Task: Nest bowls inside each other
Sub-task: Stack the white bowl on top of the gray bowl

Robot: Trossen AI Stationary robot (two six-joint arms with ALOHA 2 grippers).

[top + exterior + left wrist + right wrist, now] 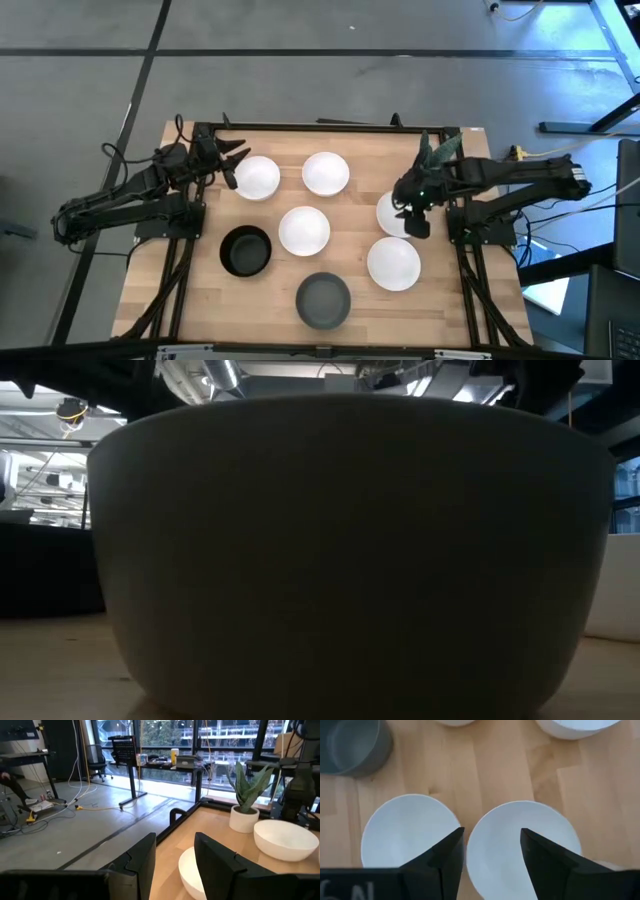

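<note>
Seven bowls stand upright on the wooden table. Five are white: [257, 177], [325, 173], [304, 230], [393, 263] and one half hidden under my right arm [386, 212]. A black bowl [245, 250] and a dark grey bowl [323, 299] stand nearer; the grey one [350, 550] fills the low view. My left gripper [234, 166] is open, beside the far-left white bowl [192, 870]. My right gripper [490, 857] is open and points down over the right white bowl [520, 845], its fingers above that bowl's rim. They appear not to touch it.
A small white pot with a spiky green plant [440, 150] [243, 817] stands at the table's far right corner, close to my right arm. The bowls sit close together; bare wood [200, 300] shows at the near left. Black frame rails run along the table's edges.
</note>
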